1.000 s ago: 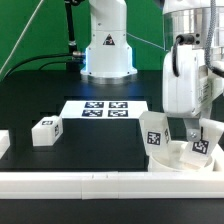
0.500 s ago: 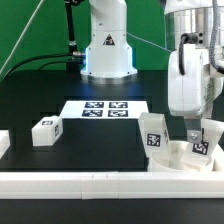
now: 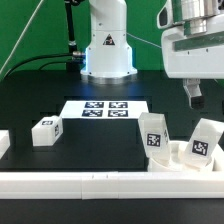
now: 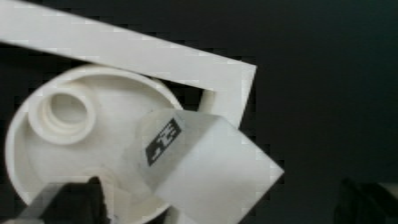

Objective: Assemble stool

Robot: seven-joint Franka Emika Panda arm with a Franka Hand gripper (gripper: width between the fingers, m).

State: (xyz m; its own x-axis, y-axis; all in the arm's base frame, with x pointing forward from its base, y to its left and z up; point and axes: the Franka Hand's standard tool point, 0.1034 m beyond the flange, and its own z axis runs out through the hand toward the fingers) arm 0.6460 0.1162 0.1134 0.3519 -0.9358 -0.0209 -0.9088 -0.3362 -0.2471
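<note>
Stool seat (image 4: 80, 135) half hidden under a leg (image 4: 214, 165); gripper (image 3: 195, 97) fingers apart, empty.

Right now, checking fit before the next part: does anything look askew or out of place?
Yes. On the seat disc, the leg at the exterior view's right leans outward instead of standing straight, so it looks loosely seated. The end effector hangs above it, holding nothing. No damage visible.

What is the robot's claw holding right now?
Nothing. The claw hangs open and empty above a stool leg that stands on the seat disc, touching neither.
</note>
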